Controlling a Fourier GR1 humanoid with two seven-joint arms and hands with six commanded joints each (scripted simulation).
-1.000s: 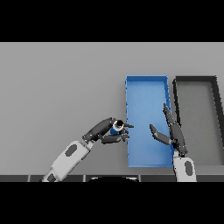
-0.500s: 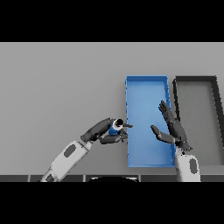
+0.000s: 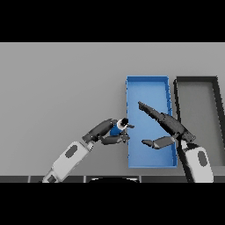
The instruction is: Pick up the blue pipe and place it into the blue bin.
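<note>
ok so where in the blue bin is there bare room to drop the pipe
The far half of the blue bin is bare. The near half is crowded: the right hand spreads over it, and the left hand holds the blue pipe at its left wall.

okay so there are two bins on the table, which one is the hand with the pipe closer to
The blue bin. The left hand, curled round the blue pipe, sits right at its left wall; the dark bin lies farther right, beyond it.

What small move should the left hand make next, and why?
Probably hold the small blue pipe still, so that the right hand can come and take it: the left hand, curled round it, is just at the left wall of the blue rectangular bin, not yet over its floor.
</note>
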